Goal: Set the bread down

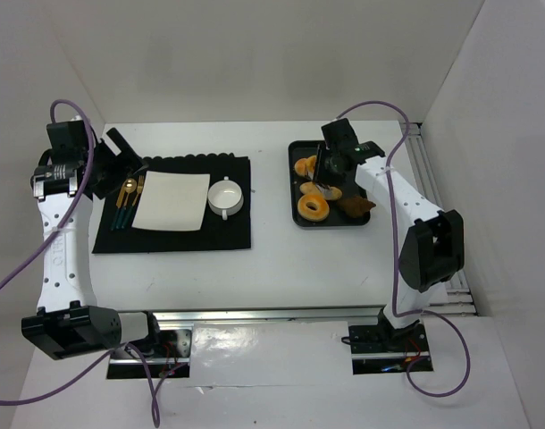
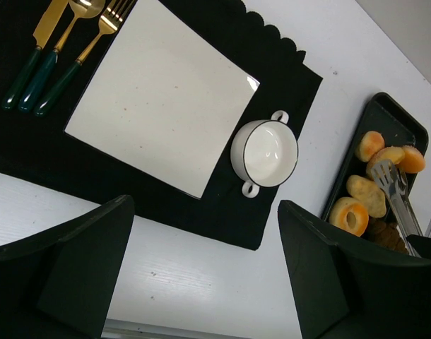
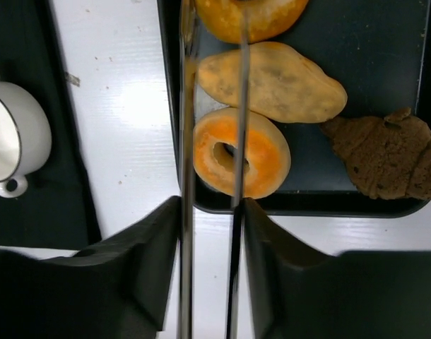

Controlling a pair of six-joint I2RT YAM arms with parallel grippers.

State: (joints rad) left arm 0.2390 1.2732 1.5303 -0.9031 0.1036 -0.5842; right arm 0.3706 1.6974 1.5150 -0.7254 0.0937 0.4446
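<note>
A black tray point(image 1: 293, 183) at the right holds several breads: an orange ring point(image 1: 313, 206), a brown croissant point(image 1: 355, 206) and round buns point(image 1: 305, 166). My right gripper point(image 1: 331, 165) hangs over the tray, shut on metal tongs point(image 3: 187, 141). In the right wrist view my gripper point(image 3: 210, 233) squeezes the two tong arms, which run over the ring point(image 3: 265, 152) and an oval bread point(image 3: 286, 81) toward a bun point(image 3: 265, 18); the tips are out of that view. The white square plate point(image 1: 172, 200) lies on a black placemat point(image 1: 228, 237). My left gripper point(image 1: 112, 165) is open and empty above the mat's left edge.
A white two-handled bowl point(image 1: 225, 197) stands right of the plate. Gold and green cutlery point(image 1: 128, 201) lies left of it. The left wrist view shows the plate point(image 2: 159, 92), bowl point(image 2: 265, 152), tray point(image 2: 385, 113) and tongs point(image 2: 396, 201). White walls enclose the table.
</note>
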